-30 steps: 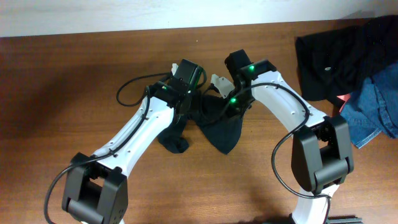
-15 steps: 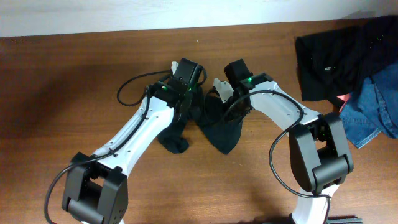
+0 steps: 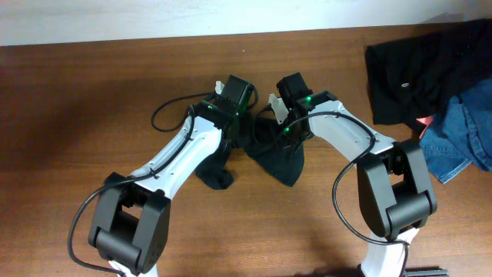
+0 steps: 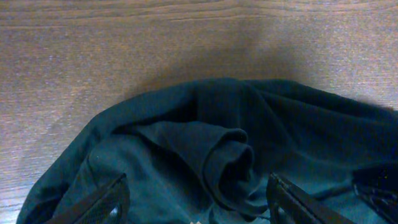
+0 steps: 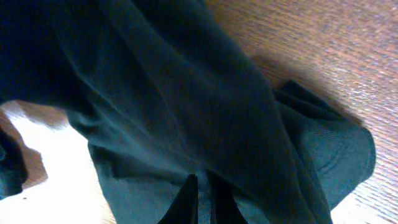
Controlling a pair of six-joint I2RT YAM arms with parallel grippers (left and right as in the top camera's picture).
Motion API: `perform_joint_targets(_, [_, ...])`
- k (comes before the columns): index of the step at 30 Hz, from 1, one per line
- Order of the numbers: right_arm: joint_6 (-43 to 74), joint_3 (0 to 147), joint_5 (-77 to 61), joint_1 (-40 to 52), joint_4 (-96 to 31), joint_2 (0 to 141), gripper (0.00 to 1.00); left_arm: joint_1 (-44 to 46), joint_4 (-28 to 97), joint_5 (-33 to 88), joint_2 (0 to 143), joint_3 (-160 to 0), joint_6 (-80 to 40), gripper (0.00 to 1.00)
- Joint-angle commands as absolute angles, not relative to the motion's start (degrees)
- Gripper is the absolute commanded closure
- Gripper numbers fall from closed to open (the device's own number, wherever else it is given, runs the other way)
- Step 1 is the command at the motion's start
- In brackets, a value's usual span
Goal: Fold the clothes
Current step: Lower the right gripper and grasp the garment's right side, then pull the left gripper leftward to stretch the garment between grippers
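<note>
Since both arms meet over it, the dark garment (image 3: 280,161) at the middle of the desk (image 3: 92,115) is plainly the piece being worked. Overhead, the left arm (image 3: 188,150) and right arm (image 3: 346,135) reach in on either side of its far edge. A pile (image 3: 430,77) of black and denim clothes waits well apart at the desk's right end. The garment lies crumpled, one dark lobe trailing under the left arm, so no fold looks made yet.

From the left wrist, the left tool (image 4: 196,193) stands wide open. Its fingers (image 4: 102,202) straddle a raised ridge of cloth, low over the garment, likely placed to pinch that ridge.

From the right wrist, the right tool (image 5: 202,196) is closed on the garment. Its tips sit tight together, cloth drapes away from them, and bare desk shows beyond. That suggests an edge is held up so the piece can be spread flat.
</note>
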State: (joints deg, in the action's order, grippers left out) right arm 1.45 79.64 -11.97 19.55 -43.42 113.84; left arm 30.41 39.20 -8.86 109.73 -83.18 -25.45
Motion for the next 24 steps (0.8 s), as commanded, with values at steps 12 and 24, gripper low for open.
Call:
perform_joint_targets(12, [2.0, 79.0, -9.8, 20.2, -44.1, 114.8, 0.96, 30.6, 40.9, -17.5, 109.9, -84.1, -26.3, 0.6])
perform_joint_targets(24, [1.8, 77.6, -9.3, 20.2, -43.4, 114.8, 0.95, 30.6, 41.1, -17.8, 109.9, -84.1, -26.3, 0.62])
